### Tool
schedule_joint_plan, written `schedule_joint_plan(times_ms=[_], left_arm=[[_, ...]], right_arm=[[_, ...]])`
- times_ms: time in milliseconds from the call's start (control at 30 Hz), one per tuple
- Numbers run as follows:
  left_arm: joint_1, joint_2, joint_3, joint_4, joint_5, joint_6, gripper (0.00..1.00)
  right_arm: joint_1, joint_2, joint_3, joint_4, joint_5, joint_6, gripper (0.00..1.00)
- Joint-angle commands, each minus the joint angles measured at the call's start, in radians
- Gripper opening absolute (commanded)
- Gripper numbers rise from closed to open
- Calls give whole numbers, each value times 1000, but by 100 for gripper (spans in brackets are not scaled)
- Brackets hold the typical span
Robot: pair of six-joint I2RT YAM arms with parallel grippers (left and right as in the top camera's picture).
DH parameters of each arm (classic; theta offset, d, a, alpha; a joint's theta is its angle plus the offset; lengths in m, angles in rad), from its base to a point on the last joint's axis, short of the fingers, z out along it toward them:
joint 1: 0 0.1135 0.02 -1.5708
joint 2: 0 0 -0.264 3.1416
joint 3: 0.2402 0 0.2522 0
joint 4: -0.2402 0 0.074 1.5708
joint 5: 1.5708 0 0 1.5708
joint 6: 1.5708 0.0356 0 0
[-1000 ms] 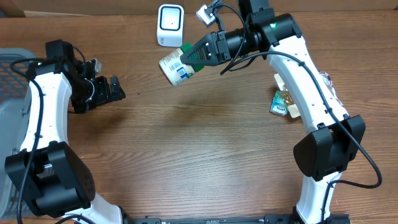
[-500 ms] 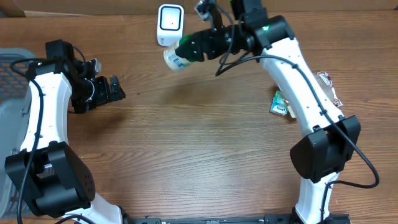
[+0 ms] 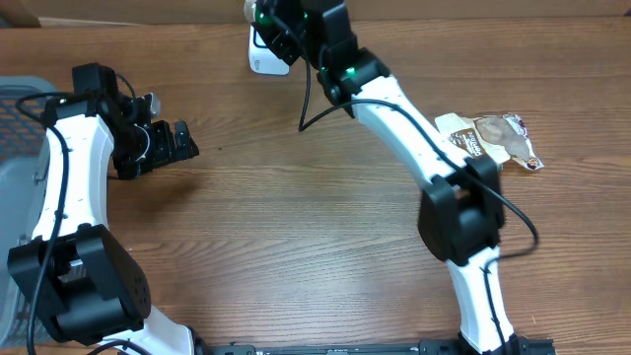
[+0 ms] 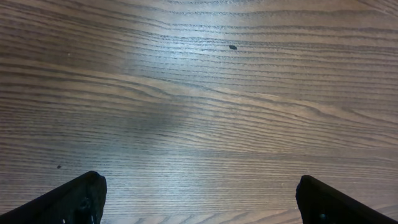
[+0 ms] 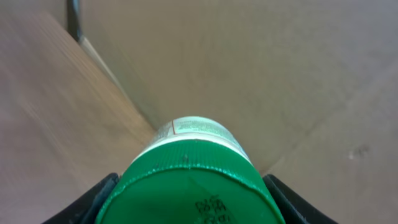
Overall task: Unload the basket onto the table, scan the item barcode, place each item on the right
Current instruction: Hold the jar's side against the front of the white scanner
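Observation:
A jar with a green ribbed lid (image 5: 193,186) and a white label fills the right wrist view, lid toward the camera. My right gripper (image 5: 193,202) is shut on the lid, one black finger (image 5: 99,199) on each side. In the overhead view the right gripper (image 3: 274,18) reaches to the table's far edge, over the white barcode scanner (image 3: 262,57), which it partly hides. Only a speck of the jar's green (image 3: 258,12) shows there. My left gripper (image 3: 183,141) hovers at the left, open and holding nothing, with bare wood between its fingertips (image 4: 81,199).
Snack packets (image 3: 493,138) lie at the right of the table. A grey basket (image 3: 15,99) stands at the left edge. A cardboard wall runs along the back, behind the scanner.
The right arm has swung the jar left and toward the back, from beside the scanner to over it. The snack packets it covered now show. The left arm has not moved.

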Motion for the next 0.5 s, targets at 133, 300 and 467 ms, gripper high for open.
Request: schedule_joint_plan(times_ms=[133, 300, 467], left_arm=[[-7, -15, 22, 1, -1, 8, 99], [-7, -15, 22, 1, -1, 8, 99], [-7, -15, 22, 1, -1, 8, 100]], right_arm=[[-6, 138, 7, 275, 103, -332, 53], [-31, 219, 7, 454, 112, -334, 50], [-66, 248, 7, 502, 85, -394, 49]])
